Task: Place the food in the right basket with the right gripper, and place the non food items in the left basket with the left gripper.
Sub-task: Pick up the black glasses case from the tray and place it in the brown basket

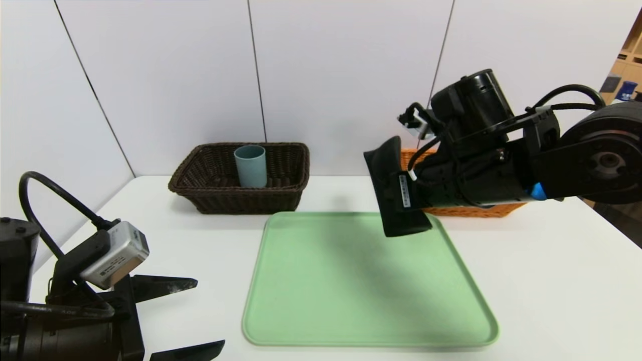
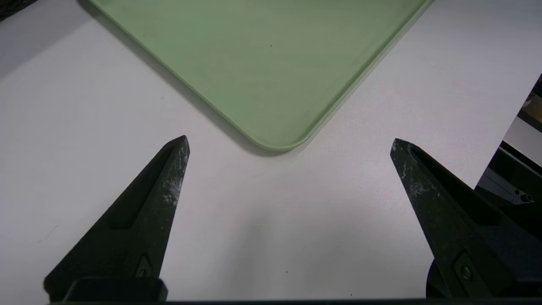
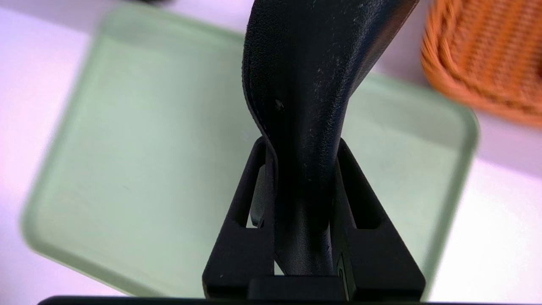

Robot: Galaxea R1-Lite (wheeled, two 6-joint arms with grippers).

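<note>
A black, grainy soft case hangs above the far right corner of the green tray. My right gripper is shut on the black case, pinching its middle, and sits just in front of the orange right basket. The dark brown left basket holds an upright blue-grey cup. My left gripper hovers open over the table's near left, with nothing between its fingers, in front of the tray's corner. No food shows in any view.
My right arm hides most of the orange basket. Both baskets stand against the white back wall. The table's near edge drops off beside my left gripper. Bare white tabletop flanks the tray.
</note>
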